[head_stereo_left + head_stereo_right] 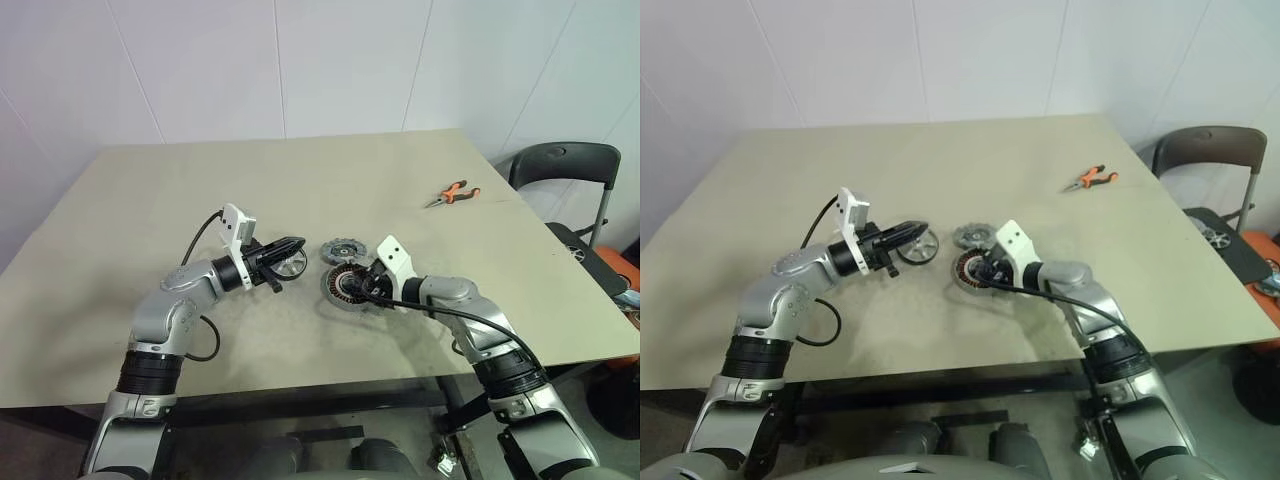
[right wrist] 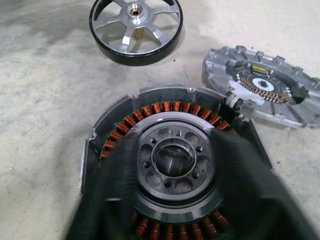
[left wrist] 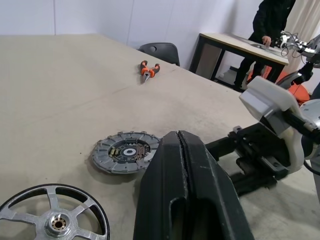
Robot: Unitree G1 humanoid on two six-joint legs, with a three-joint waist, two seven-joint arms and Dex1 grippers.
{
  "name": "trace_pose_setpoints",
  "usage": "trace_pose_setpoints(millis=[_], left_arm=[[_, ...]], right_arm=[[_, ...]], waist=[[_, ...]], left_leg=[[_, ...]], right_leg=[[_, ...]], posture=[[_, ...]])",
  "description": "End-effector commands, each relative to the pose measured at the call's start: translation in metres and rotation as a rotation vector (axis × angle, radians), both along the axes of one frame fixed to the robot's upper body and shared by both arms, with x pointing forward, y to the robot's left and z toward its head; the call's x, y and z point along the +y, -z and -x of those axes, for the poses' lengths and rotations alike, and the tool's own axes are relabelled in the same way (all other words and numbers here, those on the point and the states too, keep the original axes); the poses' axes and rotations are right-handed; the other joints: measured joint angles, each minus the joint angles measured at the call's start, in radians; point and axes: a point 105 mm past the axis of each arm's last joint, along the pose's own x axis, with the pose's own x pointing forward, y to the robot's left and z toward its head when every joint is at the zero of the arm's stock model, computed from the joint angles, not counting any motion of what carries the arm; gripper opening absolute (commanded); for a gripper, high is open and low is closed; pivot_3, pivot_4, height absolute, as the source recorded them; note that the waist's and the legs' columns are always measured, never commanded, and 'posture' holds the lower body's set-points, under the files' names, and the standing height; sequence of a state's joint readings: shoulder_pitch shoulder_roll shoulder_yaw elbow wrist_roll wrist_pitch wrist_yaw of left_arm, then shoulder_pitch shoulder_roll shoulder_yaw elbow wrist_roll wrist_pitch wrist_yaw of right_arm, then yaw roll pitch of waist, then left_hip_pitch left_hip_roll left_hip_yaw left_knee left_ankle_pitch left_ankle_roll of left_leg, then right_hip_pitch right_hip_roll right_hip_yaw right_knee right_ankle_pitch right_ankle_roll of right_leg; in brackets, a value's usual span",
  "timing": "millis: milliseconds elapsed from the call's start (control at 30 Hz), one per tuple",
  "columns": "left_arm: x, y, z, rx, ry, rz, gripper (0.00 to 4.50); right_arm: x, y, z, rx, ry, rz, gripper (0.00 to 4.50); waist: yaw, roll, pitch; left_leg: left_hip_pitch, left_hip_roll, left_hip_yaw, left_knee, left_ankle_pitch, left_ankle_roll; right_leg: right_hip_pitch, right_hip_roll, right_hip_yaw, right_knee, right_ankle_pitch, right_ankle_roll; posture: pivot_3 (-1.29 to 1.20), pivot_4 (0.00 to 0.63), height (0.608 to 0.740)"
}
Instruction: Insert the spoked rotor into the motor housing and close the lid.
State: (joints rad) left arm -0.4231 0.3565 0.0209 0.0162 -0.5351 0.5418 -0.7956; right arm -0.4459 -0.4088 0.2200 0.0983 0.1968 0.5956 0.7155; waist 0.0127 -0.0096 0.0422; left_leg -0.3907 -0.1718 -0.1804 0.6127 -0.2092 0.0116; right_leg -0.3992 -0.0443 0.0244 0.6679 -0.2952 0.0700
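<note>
Metal throughout, the three parts are lying close together around the middle of the table. The spoked rotor (image 2: 136,31) is resting flat, just beside the tips of the left gripper (image 1: 290,250), whose fingers are pressed together and holding nothing. The motor housing (image 2: 170,165) is sitting open, copper windings ringing its silver hub, with the lid (image 2: 262,85) lying against its far edge.

The right gripper (image 1: 357,290) is hovering directly over the housing with its jaws parted either side of the hub; no contact is visible.

Handling judgement: the rotor is looking rigid, light and smooth, so it is likely to slide under a glancing pinch. Taking it across the narrow rim or by one spoke is appearing safest. The housing is probably heavy enough to stay put; the windings are the fragile zone and should be avoided.

Surface: the table (image 1: 300,180) is offering a matte beige top, flat and slightly textured. Orange-handled pliers (image 1: 451,194) are lying well apart. A dark chair (image 1: 563,165) is standing beside the table; a person (image 3: 272,22) is working at a second desk.
</note>
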Motion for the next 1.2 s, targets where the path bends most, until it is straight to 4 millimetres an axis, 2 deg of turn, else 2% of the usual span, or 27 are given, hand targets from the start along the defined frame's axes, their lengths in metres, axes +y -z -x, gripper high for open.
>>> trace_pose_setpoints(millis=[33, 300, 433, 600, 767, 867, 1067, 1200], left_arm=[[0.0, -0.01, 0.002, -0.038, 0.005, 0.006, 0.0], [-0.001, -0.01, 0.001, -0.038, 0.007, 0.005, 0.0], [-0.002, -0.01, 0.0, -0.039, 0.009, 0.005, 0.0], [-0.002, -0.009, -0.001, -0.036, 0.009, 0.007, 0.0], [-0.002, -0.008, -0.002, -0.034, 0.009, 0.005, 0.0], [-0.002, -0.007, -0.001, -0.033, 0.009, 0.005, 0.0], [-0.001, -0.007, -0.001, -0.033, 0.008, 0.001, 0.0], [-0.001, -0.007, 0.0, -0.033, 0.009, -0.001, 0.0]], right_arm=[[0.003, -0.004, -0.004, -0.031, 0.012, 0.001, 2.74], [0.005, -0.008, -0.005, -0.046, 0.017, -0.015, 2.74], [0.0, -0.022, -0.01, -0.038, 0.049, -0.09, 2.74], [-0.012, -0.057, -0.02, -0.009, 0.109, -0.291, 2.74], [-0.02, -0.059, -0.022, 0.009, 0.141, -0.307, 2.74], [-0.018, -0.052, -0.016, 0.015, 0.114, -0.278, 2.19], [-0.001, -0.037, 0.009, 0.071, -0.029, -0.214, 0.11], [-0.002, -0.032, 0.012, 0.087, -0.037, -0.203, 0.05]], waist=[[0.0, 0.0, 0.0], [0.0, 0.0, 0.0], [0.0, 0.0, 0.0], [-0.001, 0.0, 0.0], [0.0, 0.0, 0.0], [0.0, 0.0, 0.0], [-0.001, 0.0, 0.0], [0.0, 0.0, 0.0]], left_leg=[[0.0, 0.0, 0.0, 0.0, 0.0, 0.0], [0.001, 0.0, 0.0, 0.001, 0.0, 0.0], [0.001, 0.0, 0.0, 0.001, 0.0, 0.0], [0.001, 0.0, 0.0, 0.001, 0.0, 0.0], [0.001, 0.0, 0.0, 0.0, 0.0, 0.0], [0.001, 0.0, 0.001, 0.001, 0.0, 0.0], [0.001, 0.0, 0.001, 0.001, 0.0, 0.0], [0.001, 0.0, 0.001, 0.001, 0.0, 0.0]], right_leg=[[0.0, 0.0, 0.0, 0.0, 0.0, 0.0], [0.0, 0.0, 0.0, 0.001, 0.0, 0.0], [0.0, 0.0, 0.0, 0.001, 0.0, 0.0], [0.0, 0.0, 0.0, 0.001, 0.0, 0.0], [0.0, 0.0, 0.0, 0.002, 0.0, 0.0], [0.0, 0.0, 0.0, 0.001, 0.0, 0.0], [0.0, 0.0, 0.001, 0.002, 0.0, 0.0], [0.0, 0.0, 0.001, 0.002, 0.0, 0.0]], posture=[[0.0, 0.0, 0.74], [0.0, 0.0, 0.74], [0.0, 0.0, 0.74], [0.0, 0.0, 0.74], [0.0, 0.0, 0.74], [0.0, 0.0, 0.74], [0.0, 0.0, 0.74], [0.0, 0.0, 0.74]])
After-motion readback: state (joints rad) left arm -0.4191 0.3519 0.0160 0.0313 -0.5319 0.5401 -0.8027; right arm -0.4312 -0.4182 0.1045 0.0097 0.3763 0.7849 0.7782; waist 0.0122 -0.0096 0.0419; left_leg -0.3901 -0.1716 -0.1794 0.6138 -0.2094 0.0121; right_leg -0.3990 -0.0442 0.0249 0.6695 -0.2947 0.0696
